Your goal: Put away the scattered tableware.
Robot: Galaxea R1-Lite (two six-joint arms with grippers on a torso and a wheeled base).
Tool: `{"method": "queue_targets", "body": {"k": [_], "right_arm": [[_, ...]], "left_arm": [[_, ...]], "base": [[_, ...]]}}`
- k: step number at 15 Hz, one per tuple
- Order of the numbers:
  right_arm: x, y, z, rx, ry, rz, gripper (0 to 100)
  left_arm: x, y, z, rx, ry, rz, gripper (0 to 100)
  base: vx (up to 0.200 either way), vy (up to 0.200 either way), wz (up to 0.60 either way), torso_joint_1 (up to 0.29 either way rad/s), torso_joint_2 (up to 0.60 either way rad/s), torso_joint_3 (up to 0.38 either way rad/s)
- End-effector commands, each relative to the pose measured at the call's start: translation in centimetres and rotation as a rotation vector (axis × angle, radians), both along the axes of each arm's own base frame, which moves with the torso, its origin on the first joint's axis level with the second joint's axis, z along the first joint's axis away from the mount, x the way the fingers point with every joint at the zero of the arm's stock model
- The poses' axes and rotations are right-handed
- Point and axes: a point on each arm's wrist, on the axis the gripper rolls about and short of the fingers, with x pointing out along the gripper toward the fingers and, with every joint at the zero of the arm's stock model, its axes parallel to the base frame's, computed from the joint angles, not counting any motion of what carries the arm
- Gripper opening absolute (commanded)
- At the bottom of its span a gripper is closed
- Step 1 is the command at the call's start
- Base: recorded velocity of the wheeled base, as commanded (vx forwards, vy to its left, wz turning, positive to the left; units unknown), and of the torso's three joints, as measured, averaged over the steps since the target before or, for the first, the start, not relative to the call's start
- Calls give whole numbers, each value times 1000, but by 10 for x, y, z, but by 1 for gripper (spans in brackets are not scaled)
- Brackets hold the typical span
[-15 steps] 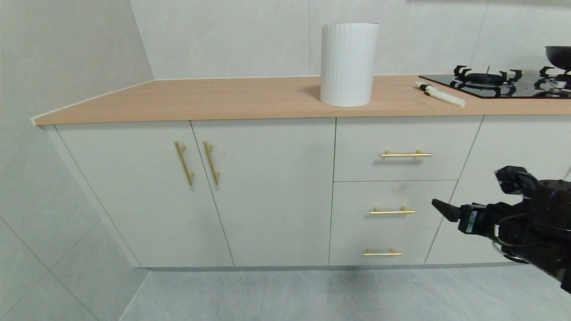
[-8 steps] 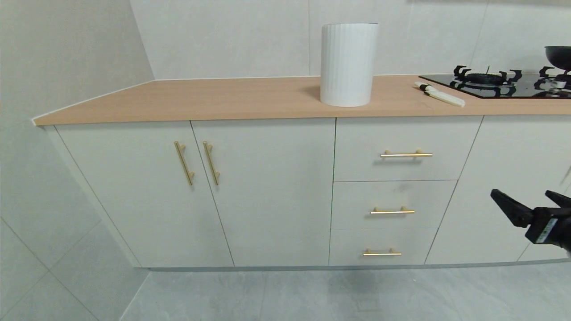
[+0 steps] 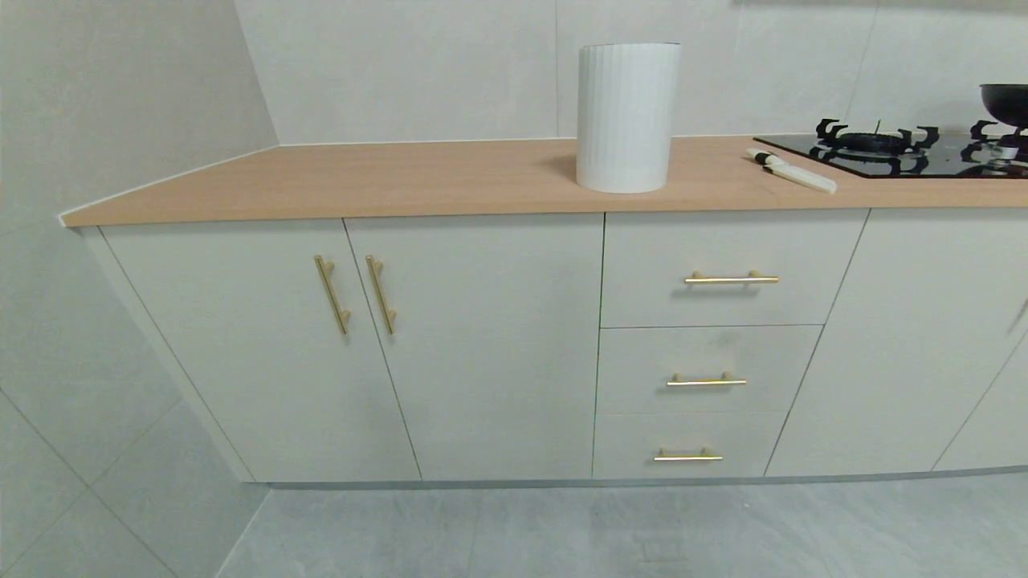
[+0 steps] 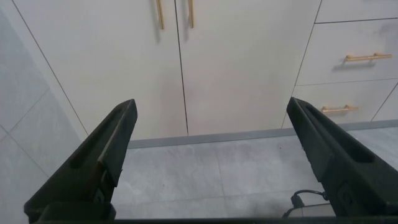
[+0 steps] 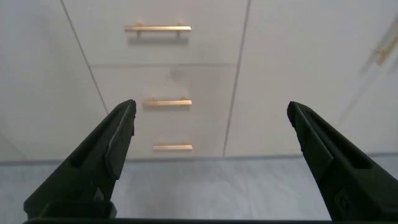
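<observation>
Head view: knife [image 3: 791,169] lies beside the hob [image 3: 891,157], near the counter's [image 3: 401,177] front edge. Likely stiff and light; pinch mid-length. Left gripper [image 4: 210,107] and right gripper [image 5: 211,107] are spread wide.

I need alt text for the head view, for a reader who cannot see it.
A wooden counter over pale cabinets holds a tall white ribbed container and, beside the black stove, a white knife.

Wide counter [image 3: 401,177] stretch left of white cylinder [image 3: 627,116]; knife [image 3: 791,170] right

Round black pan [image 3: 1005,100] and black glass hob [image 3: 923,164] run off the right edge — slim cream utensil [image 3: 791,169] too small to identify.
</observation>
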Motion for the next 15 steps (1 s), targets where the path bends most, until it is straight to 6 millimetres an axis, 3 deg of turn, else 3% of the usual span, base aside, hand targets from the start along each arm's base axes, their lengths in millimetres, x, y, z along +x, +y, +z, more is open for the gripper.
{"method": "queue_targets", "body": {"k": [1, 6, 8, 9, 12, 15], "right_arm": [[-78, -10, 5, -24, -229, -34, 100], [-100, -6, -22, -77, -316, -163, 100], [-100, -5, -26, -82, -305, -160, 100], [-98, -5, -28, -83, -296, -144, 100], [-78, -2, -63, -95, -172, -23, 100], [-64, 0, -90, -45, -154, 91, 100]], "left_arm": [[0, 0, 0, 0, 0, 0, 100], [0, 0, 0, 0, 0, 0, 100], [0, 0, 0, 0, 0, 0, 100], [0, 0, 0, 0, 0, 0, 100], [0, 0, 0, 0, 0, 0, 100], [0, 0, 0, 0, 0, 0, 100]], "base": [[0, 0, 0, 0, 0, 0], [0, 0, 0, 0, 0, 0], [0, 0, 0, 0, 0, 0], [0, 0, 0, 0, 0, 0], [0, 0, 0, 0, 0, 0], [0, 0, 0, 0, 0, 0]]}}
